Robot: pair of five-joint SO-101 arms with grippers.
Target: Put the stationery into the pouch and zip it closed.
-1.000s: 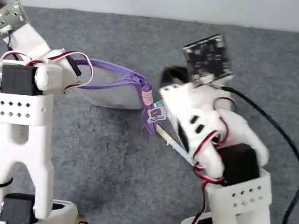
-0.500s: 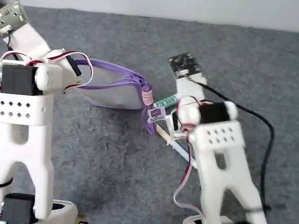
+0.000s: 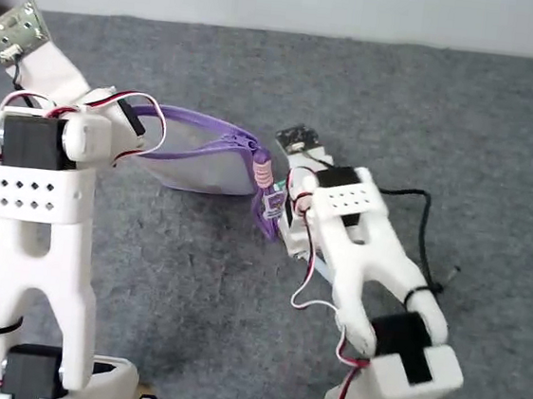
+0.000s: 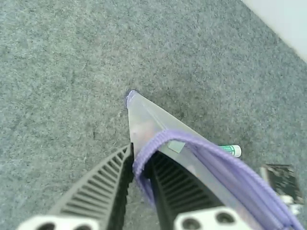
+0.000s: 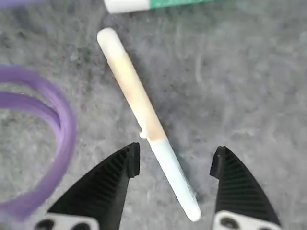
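Left end effector [image 4: 139,157] clamped on the purple-trimmed clear pouch [image 4: 149,120]; right end effector [image 5: 176,154] open, empty, straddling the cream-and-blue pen [image 5: 150,128] beside it. Skewed pinch might roll it.

Looked like robotics lab bench or hobby test rig. Grey felt mat [image 3: 190,287] lay under right gripper [image 5: 176,153], plain white wall [image 3: 287,2] well beyond it. White printed arms [image 3: 39,233] showed loose wiring [image 3: 308,261], bare circuit board [image 3: 17,29].
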